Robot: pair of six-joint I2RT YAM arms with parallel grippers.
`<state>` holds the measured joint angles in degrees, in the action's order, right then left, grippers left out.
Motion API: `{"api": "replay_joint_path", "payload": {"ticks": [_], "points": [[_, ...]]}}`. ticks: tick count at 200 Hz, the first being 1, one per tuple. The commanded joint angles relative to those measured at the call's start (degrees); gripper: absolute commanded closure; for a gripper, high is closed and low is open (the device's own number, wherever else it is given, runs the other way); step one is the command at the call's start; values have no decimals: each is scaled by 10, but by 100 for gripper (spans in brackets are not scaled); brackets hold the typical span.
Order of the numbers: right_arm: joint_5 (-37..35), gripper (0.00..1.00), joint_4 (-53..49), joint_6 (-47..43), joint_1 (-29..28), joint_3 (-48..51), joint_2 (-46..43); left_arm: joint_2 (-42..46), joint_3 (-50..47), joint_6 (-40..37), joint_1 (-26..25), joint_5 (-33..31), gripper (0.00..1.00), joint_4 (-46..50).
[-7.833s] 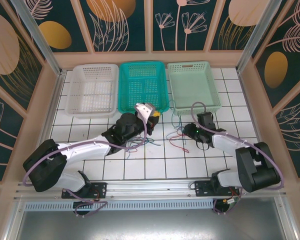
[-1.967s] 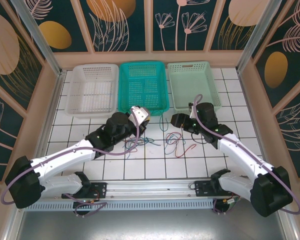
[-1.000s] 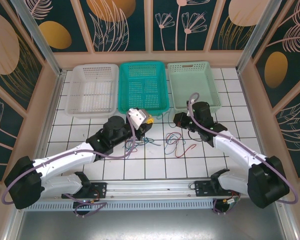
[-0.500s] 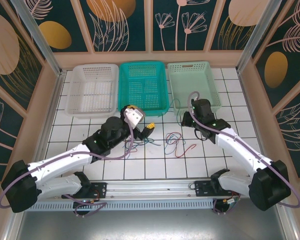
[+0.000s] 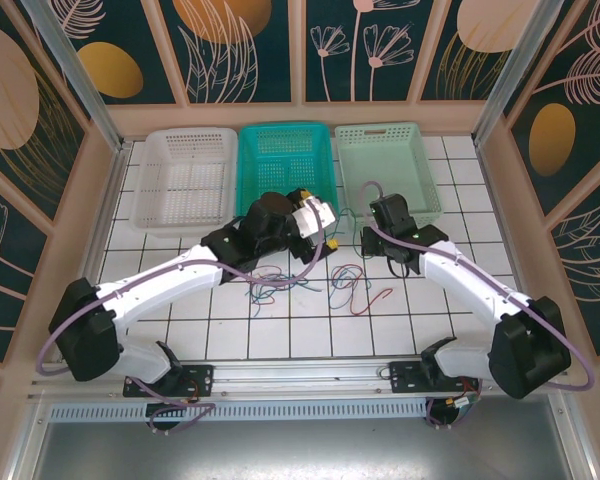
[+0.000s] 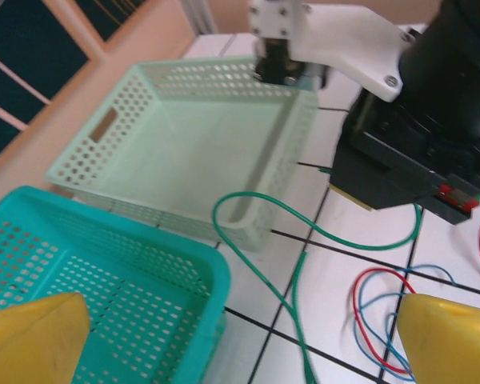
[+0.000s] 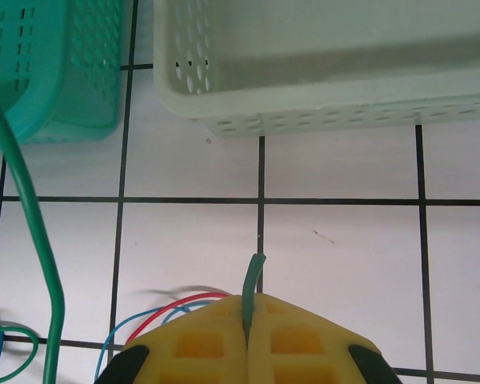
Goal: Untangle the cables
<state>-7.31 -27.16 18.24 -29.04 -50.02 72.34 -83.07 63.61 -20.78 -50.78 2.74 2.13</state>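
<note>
- The right gripper [image 7: 248,336] is closed on one end of the green cable [image 7: 254,280]. The tip of the cable stands just clear of the pinched fingers.
- The left gripper [image 6: 240,340] is wide open and holds nothing.
- From the right gripper, the green cable arcs over the table [image 5: 160,255] to a loop just beside the near corner of the pale green basket [image 6: 104,128]. It then bends toward the left gripper.
- In the left wrist view, that span lies ahead of the gripper. Its long axis runs between the open fingers, nearer the right one.
- The left gripper is the nearer one to this free span. A grasp there probably needs the fingers to straddle it.
- The red and blue cables [image 6: 368,316] lie looped on the table just right of the span and could be caught with it.
</note>
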Motion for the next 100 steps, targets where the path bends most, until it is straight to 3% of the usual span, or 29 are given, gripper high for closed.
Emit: {"api": "replay_joint_path", "payload": {"ticks": [1,48,100], "points": [[-17,100,-24,-14,-6,-23,-1,-31,50,-23,2,54,4,75],[-17,100,-27,-18,-8,-28,-1,-86,95,-23,2,96,10,118],[-19,100,-33,-21,-12,-34,-10,-125,127,-21,2,65,20,144]]}}
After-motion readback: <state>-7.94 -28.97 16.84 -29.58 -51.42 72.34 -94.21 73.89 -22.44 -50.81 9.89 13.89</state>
